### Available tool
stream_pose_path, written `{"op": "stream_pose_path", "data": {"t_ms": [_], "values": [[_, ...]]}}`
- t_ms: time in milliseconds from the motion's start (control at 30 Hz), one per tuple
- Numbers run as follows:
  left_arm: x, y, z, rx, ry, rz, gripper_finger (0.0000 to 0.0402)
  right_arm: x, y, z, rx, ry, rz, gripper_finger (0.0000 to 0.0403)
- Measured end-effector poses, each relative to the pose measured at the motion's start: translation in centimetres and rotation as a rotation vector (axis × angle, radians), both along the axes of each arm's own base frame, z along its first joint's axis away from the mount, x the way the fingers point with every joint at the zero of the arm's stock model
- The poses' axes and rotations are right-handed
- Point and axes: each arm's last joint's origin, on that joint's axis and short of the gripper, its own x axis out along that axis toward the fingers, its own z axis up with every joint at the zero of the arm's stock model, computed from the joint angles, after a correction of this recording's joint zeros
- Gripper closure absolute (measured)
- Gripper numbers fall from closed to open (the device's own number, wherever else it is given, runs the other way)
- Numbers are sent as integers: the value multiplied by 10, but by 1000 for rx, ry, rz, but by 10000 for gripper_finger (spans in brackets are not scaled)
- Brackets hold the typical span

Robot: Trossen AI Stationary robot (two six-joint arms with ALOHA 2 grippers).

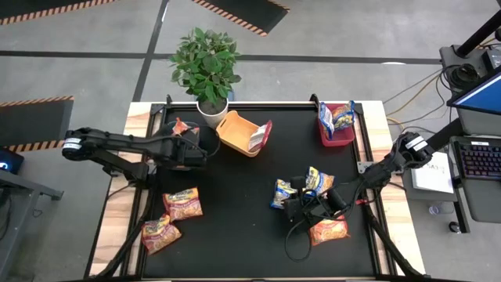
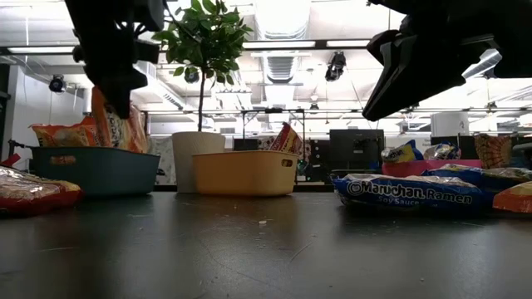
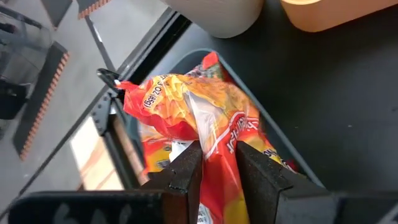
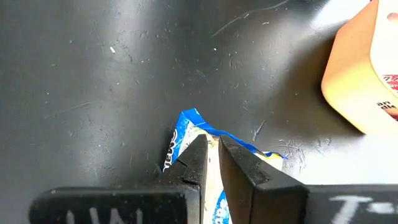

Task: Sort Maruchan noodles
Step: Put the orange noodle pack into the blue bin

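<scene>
My left gripper [image 3: 217, 152] is shut on an orange noodle packet [image 3: 186, 99] over the dark teal bin [image 2: 96, 170] at the table's far left. My right gripper [image 4: 213, 142] is shut on a blue-and-yellow packet [image 1: 282, 193] at the table's near right. A second blue packet [image 1: 318, 180] and an orange one [image 1: 329, 230] lie flat beside it. Two orange packets [image 1: 182, 204] lie flat at the near left. The orange bin [image 1: 237, 131] holds a pinkish-red packet [image 1: 259, 137]. The red bin [image 1: 335, 129] holds a blue packet [image 1: 339, 116]. My left gripper pinches the orange packet's upper part [image 3: 214, 134] between its two fingers from above. The packet hangs below the fingers, its lower end down inside the teal bin [image 3: 277, 127]. My right gripper pinches a crinkled corner of the blue packet [image 4: 186, 124] between its two fingers, slanting down from the table's right. The corner pokes out past the fingertips. Whether the packet is clear of the table cannot be told.
A potted plant [image 1: 206, 66] stands at the far edge between the teal and orange bins. Another orange packet [image 2: 62, 133] shows inside the teal bin. Bare black table lies in the middle [image 1: 235, 211].
</scene>
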Motion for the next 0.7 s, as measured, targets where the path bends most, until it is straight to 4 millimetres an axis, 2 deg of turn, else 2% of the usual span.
{"op": "stream_pose_path", "data": {"t_ms": [700], "values": [[6,-1,-50,-30,-129,-35,327,1,1,1,10,-19,1,372]]}}
